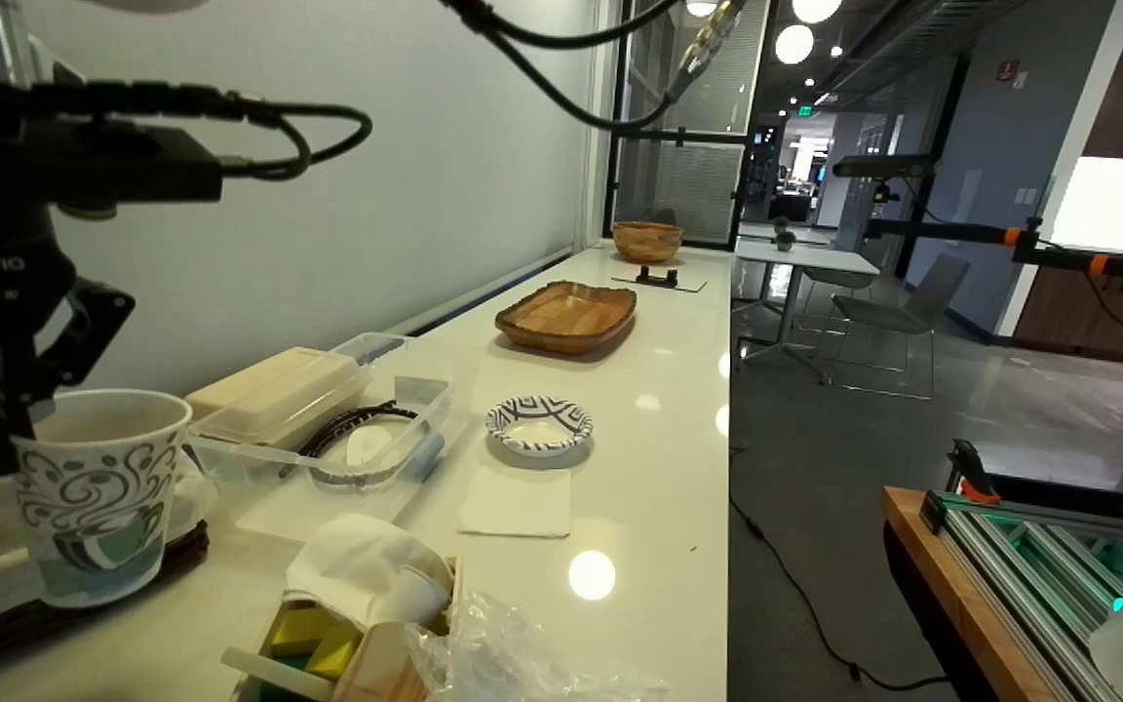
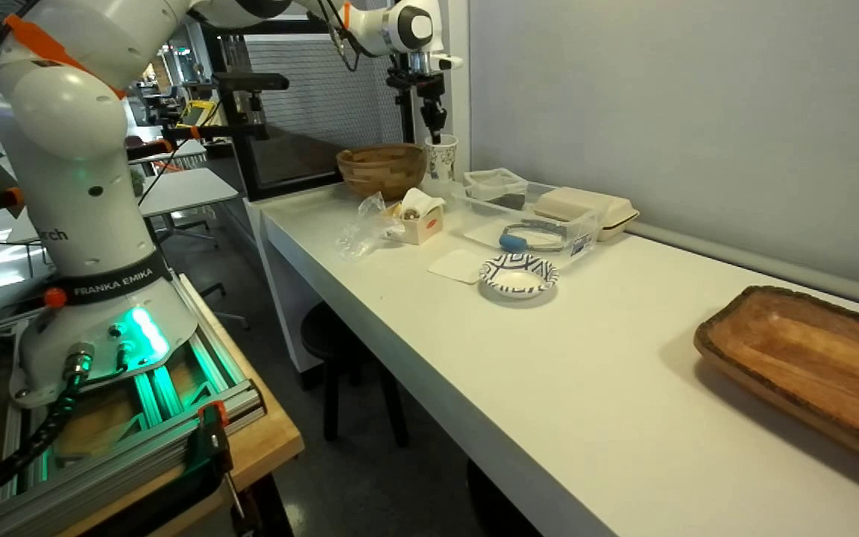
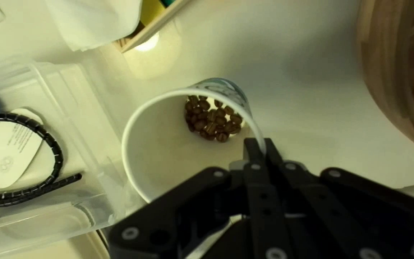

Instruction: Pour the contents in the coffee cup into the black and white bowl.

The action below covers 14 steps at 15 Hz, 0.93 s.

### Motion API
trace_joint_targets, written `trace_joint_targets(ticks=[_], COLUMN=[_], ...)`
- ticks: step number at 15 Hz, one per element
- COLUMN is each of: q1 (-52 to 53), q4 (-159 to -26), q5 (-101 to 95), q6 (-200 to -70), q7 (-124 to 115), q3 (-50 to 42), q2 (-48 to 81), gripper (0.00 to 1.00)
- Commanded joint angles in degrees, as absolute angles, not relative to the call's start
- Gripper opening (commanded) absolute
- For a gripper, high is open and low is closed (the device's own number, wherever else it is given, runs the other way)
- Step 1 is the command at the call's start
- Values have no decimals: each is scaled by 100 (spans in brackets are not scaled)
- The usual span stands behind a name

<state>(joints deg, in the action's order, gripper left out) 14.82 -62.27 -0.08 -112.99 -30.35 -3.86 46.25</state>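
The coffee cup (image 1: 98, 497), white with a swirl print, hangs upright or nearly so from my gripper (image 1: 6, 450). It shows in an exterior view (image 2: 441, 158) and the wrist view (image 3: 164, 151), with dark coffee beans (image 3: 212, 118) at its bottom. My gripper (image 3: 262, 142) is shut on the cup's wall at the rim, one finger inside and one outside. The cup's base is clear of the counter. The black and white bowl (image 1: 522, 414) sits on the counter, empty, well away from the cup; it also shows in an exterior view (image 2: 517, 262).
A clear plastic bin (image 2: 467, 227) with a black cable stands between cup and bowl, along the wall. A small box (image 2: 420, 224) with napkins and a crumpled plastic bag (image 2: 370, 231) stand nearby. A wooden bowl (image 2: 381, 170) is beside the cup. A wooden tray (image 1: 566, 317) lies past the bowl.
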Motion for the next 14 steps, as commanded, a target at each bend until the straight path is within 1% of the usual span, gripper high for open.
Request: trace_joint_targets(ticks=[1, 2, 6, 11, 14], q1=[1216, 1034, 514, 59, -176], q4=[-7291, -7507, -8513, -9900, -10790], q5=[372, 507, 1045, 974, 612], q6=[-11109, -10956, -10551, -10177, -10658], q7=[-2518, -2203, -1003, 109, 423], q3=[-127, 79, 363, 195, -90], q2=[3576, 3342, 2529, 1644, 1212], gripper=[1, 1, 1, 1, 1])
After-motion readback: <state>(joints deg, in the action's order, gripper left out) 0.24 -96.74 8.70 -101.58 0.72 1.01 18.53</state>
